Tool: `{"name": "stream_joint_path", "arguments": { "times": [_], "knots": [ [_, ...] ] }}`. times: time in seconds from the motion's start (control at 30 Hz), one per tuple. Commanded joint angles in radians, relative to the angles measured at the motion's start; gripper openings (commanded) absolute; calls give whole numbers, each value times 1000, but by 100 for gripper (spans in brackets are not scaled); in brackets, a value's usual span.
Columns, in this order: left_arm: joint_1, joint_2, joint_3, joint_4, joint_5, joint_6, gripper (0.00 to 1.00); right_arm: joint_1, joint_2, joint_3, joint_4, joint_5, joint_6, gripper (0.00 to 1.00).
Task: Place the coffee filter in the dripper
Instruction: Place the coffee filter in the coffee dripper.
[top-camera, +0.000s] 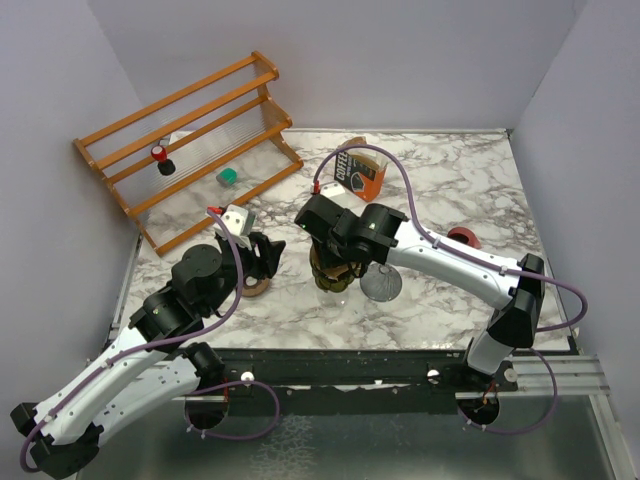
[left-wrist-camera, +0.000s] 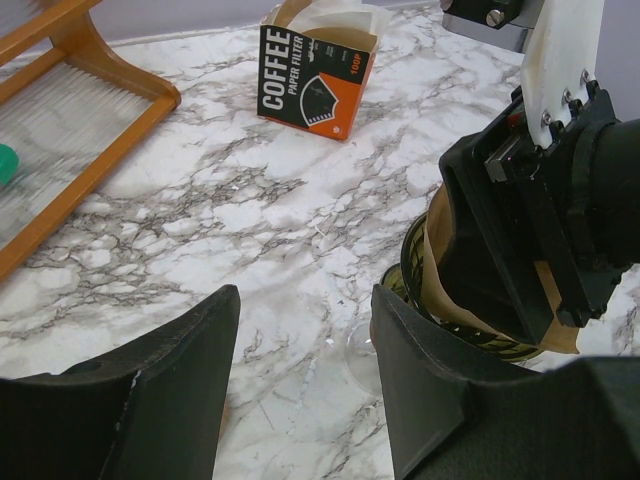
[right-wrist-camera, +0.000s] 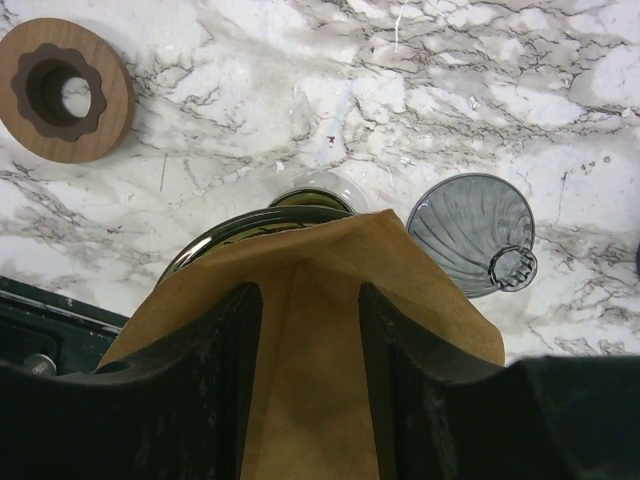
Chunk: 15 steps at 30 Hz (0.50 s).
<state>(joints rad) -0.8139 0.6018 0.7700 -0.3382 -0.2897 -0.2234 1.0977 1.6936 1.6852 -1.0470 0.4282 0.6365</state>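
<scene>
Coffee filter (right-wrist-camera: 310, 255), brown, seated in dark-rimmed dripper (right-wrist-camera: 250, 222) mid-counter (right-wrist-camera: 480, 80); right tool (right-wrist-camera: 308, 320) inside filter, fingers apart, released; left tool (left-wrist-camera: 305, 300) at dripper's 9 o'clock, released, empty; grey ribbed cone (right-wrist-camera: 465, 230) at 3 o'clock.

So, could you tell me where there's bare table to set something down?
Bare marble: between the coffee filter box and the red roll, and along the near edge. Crowded in the middle around the dripper, grey glass cone and wooden ring.
</scene>
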Motion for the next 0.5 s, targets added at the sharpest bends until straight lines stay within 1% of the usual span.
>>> {"name": "stream_joint_path", "arguments": {
  "times": [0.0, 0.47],
  "knots": [
    [-1, -11, -14, 5, -20, 7, 57, -2, -17, 11, -26, 7, -3, 49],
    [-1, -9, -14, 5, -17, 7, 57, -2, 11, -51, -1, 16, -3, 48]
  ]
}}
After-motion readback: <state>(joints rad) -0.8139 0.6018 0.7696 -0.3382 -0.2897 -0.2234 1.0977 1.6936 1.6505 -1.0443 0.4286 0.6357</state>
